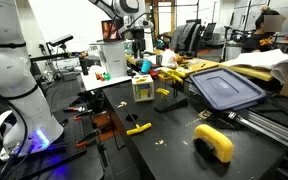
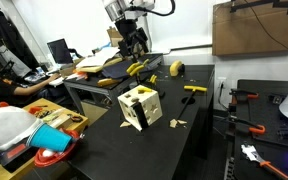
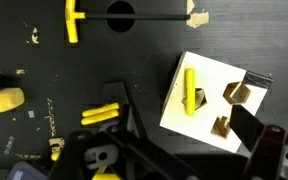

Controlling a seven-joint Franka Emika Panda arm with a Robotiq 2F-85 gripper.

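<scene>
The claw [image 2: 134,42] is being held high above the black counter [image 2: 199,130], its fingers spread wide apart with nothing between them. The cream cube [image 2: 140,106] is being carried by the counter close to one of its long edges, well below the claw and untouched. In the wrist view a yellow stick [image 3: 191,90] is being shown on the cube's top face. A yellow T-piece [image 2: 194,89] and a yellow arch [image 2: 177,68] are being shown lying apart from the cube, nearer the opposite edge.
</scene>
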